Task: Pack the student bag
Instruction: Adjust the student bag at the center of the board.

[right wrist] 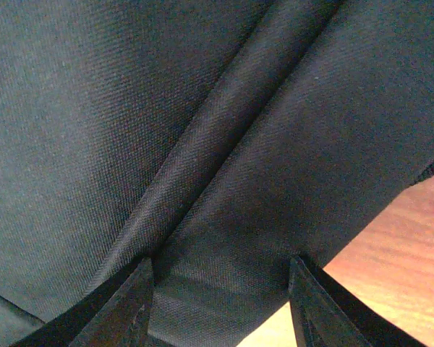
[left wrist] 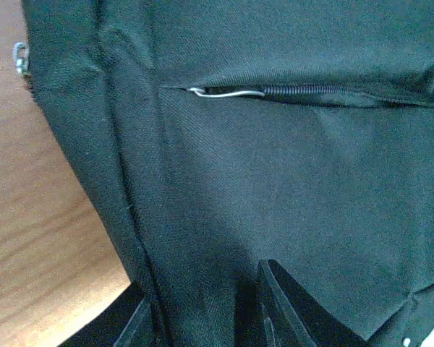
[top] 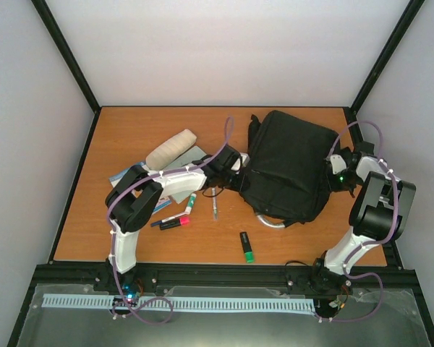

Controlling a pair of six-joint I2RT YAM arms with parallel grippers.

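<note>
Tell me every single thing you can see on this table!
student bag: one, black, right of middle
loop handle: one, grey, bag's near edge
pencil pouch: one, cream, back left of the bag
books: count unclear, bluish, partly under the pencil pouch
thin pen: one, greyish, just left of the bag
white marker: one, green cap, left of the thin pen
pink highlighter: one, pink, nearer than the white marker
dark pen: one, black and white, beside the pink highlighter
green highlighter: one, black and green, in front of the bag
table: one, brown wood
left gripper: one, black, bag fabric between its fingers
right gripper: one, black, bag fabric between its fingers
</note>
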